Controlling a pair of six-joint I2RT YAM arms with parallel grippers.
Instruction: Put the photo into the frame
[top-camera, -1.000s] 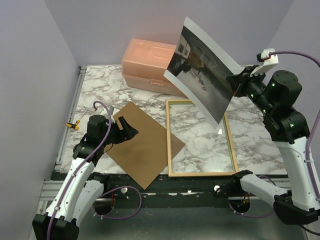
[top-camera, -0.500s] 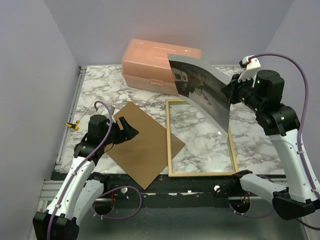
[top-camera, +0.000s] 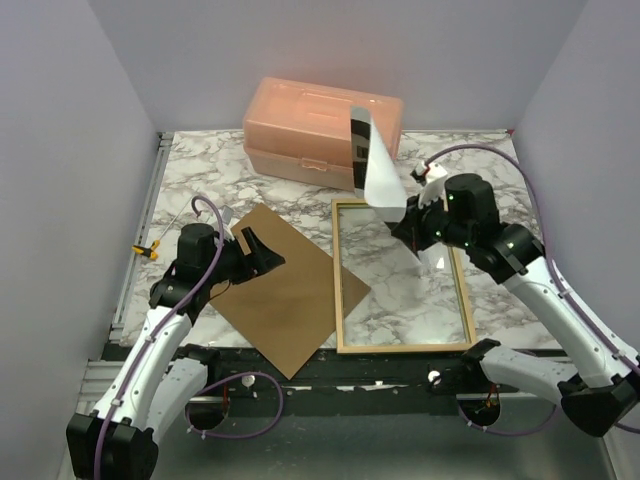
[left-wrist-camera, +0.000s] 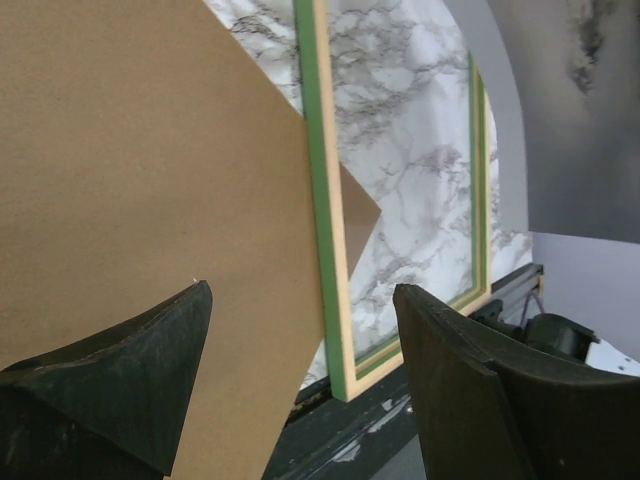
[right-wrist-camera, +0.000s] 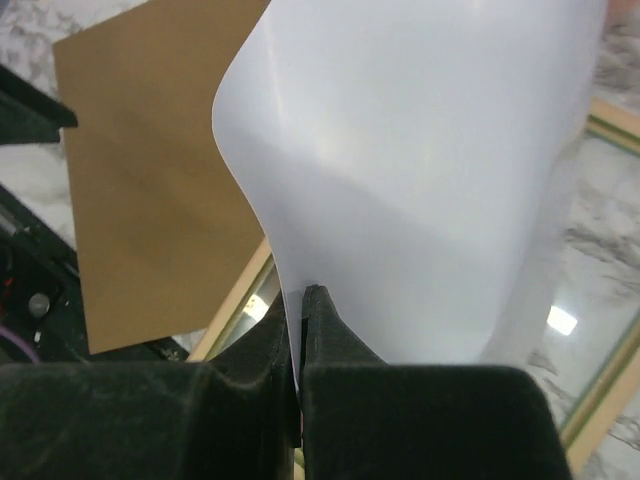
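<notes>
**White back of the print now faces up over the frame**

One second ago the photo (top-camera: 378, 175) was held high and steeply tilted, with its grey landscape turned to the overhead camera. Now the right arm has come down and inward. The sheet stands nearly edge-on and curled, so mostly its white back is seen. It hangs in the air above the far end of the frame (top-camera: 340, 285); I cannot tell if its lower edge already touches.

The right jaws are clenched on one edge of the photo (the wrist view shows the paper pinched between the two tips). The left jaws stand released over the brown backing board (top-camera: 285, 300), holding nothing, and they have hardly moved.

The frame lies flat on the marble surface (top-camera: 200, 175), and one corner of the board sits under its left rail.

In my judgement the turn prepares the picture side to go down into the frame. The sheet is not yet laid in, and its curl may catch on a rail.
</notes>
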